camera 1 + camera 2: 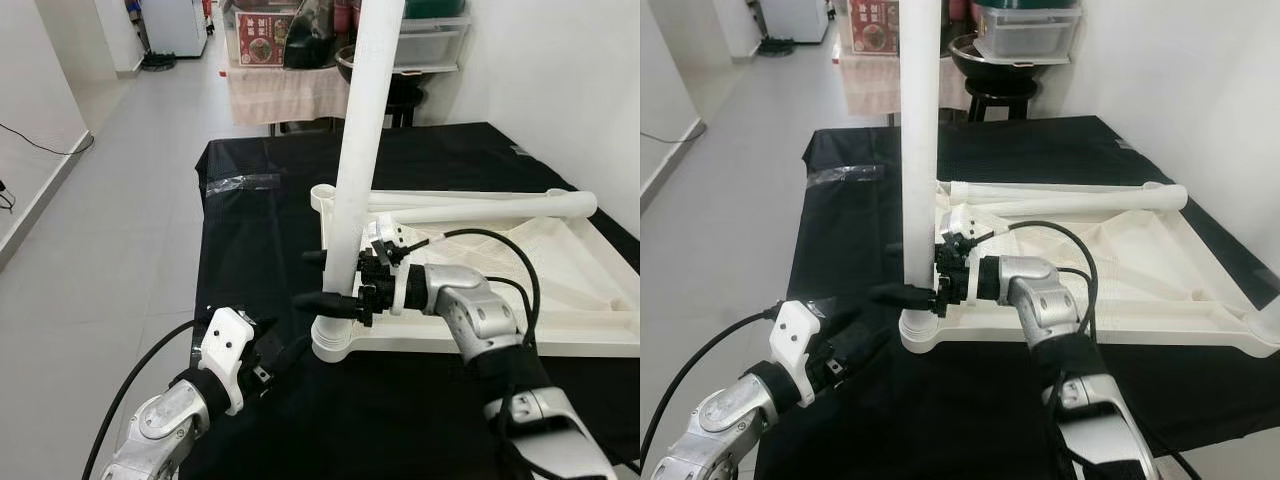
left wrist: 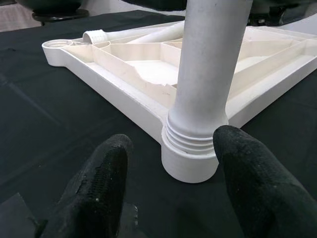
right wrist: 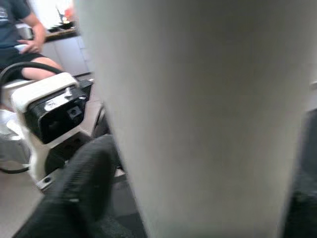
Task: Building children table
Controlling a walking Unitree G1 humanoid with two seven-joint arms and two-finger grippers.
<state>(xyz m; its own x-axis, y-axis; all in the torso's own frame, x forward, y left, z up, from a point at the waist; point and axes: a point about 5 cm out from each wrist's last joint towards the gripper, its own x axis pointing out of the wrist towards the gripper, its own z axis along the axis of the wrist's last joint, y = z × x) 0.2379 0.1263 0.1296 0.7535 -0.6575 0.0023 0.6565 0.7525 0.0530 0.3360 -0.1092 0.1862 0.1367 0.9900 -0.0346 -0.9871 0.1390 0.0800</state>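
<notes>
Your right gripper (image 1: 335,282) already has its black fingers open around the tall white plastic table leg (image 1: 362,140), which stands upright in the corner socket of the upturned white plastic tabletop (image 1: 600,335). Your left gripper (image 2: 171,163) is spread wide and holds nothing; the socket's threaded collar (image 2: 194,140) sits just ahead, between its fingertips, so the right arm is nearer for turning the leg.

Home interior, prob. a living/utility area w/ pale tiled floor (image 1: 130,200), white walls, a fridge (image 1: 172,25) down the hallway, stacked plastic storage boxes (image 1: 430,40) & black cloth-covered table (image 1: 260,230).
</notes>
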